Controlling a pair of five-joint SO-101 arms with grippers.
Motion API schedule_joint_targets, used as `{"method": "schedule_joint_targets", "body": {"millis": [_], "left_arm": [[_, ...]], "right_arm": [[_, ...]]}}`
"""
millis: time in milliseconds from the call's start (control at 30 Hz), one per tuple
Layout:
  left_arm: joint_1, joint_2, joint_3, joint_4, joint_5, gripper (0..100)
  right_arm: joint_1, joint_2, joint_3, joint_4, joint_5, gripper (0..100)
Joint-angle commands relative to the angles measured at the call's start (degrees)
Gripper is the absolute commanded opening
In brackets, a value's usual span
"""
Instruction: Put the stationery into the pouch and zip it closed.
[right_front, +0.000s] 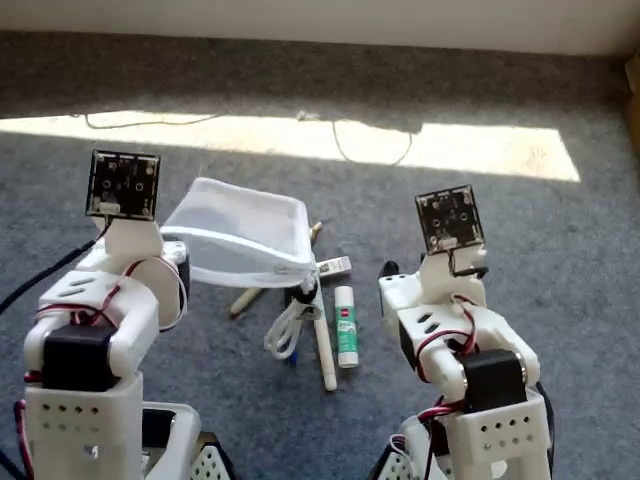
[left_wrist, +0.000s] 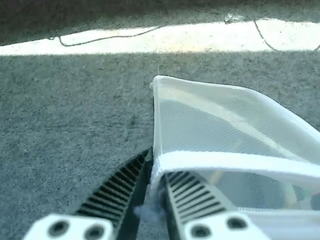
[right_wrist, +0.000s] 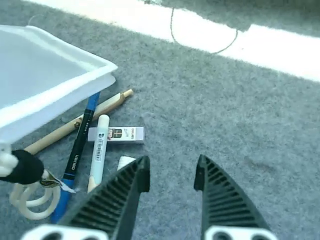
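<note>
White mesh pouch (right_front: 240, 235): one corner of its rim is pinched in my left gripper (left_wrist: 156, 167), jaws closed on the fabric, over grey carpet (right_front: 540, 250). My right gripper (right_wrist: 172, 162): jaws parted, nothing held, well above the carpet near the stationery. I count a blue pen (right_wrist: 80, 145), tan pen (right_wrist: 107, 105), white pen (right_wrist: 100, 145), glue stick (right_front: 346, 325) and small box (right_wrist: 116, 134) lying loose beside the pouch.

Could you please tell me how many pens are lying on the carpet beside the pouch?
3: a blue pen, a beige pen partly under the pouch, and a white pen next to the blue one. More may be hidden beneath the pouch.
</note>
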Motion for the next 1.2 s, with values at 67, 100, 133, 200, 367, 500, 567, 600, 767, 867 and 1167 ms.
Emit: {"method": "schedule_joint_targets", "body": {"millis": [67,100,133,200,367,500,567,600,767,867,1167], "left_arm": [[2.07,10.42,-10.24,0.0,5.19,1],[2.24,11.82,-11.38,0.0,5.54,1],[2.24,13.14,-12.44,0.0,6.24,1],[2.24,15.69,-14.55,0.09,7.47,1],[2.24,20.44,-17.19,0.09,10.11,1],[2.07,22.99,-17.36,-0.35,12.13,1],[1.98,23.78,-18.33,-0.35,12.92,1],[1.98,24.13,-19.12,0.0,13.19,1],[-2.42,25.01,-22.55,1.05,13.27,1],[-4.26,25.01,-22.73,1.23,13.27,1],[-8.4,24.84,-22.64,3.78,12.84,1]], "right_arm": [[1.36,-0.57,-0.48,-2.42,-0.62,14.9],[1.45,-0.57,-0.4,-2.42,-0.62,14.9],[1.45,-0.57,-0.4,-2.42,-0.62,14.9],[1.45,-0.57,-0.31,-2.33,-0.62,14.9],[1.45,-0.57,-0.31,-2.15,-0.62,14.9],[1.45,-0.4,-0.31,-1.98,-0.62,14.9],[1.45,-0.31,-0.31,-1.98,-0.62,14.9],[1.45,-0.31,-0.22,-1.98,-0.62,14.9],[1.19,-0.22,-0.22,-1.98,-0.62,14.9],[0.22,-0.13,-0.22,-1.98,-0.62,14.9],[-10.68,-0.04,-0.13,-1.98,-0.7,14.9]]}}
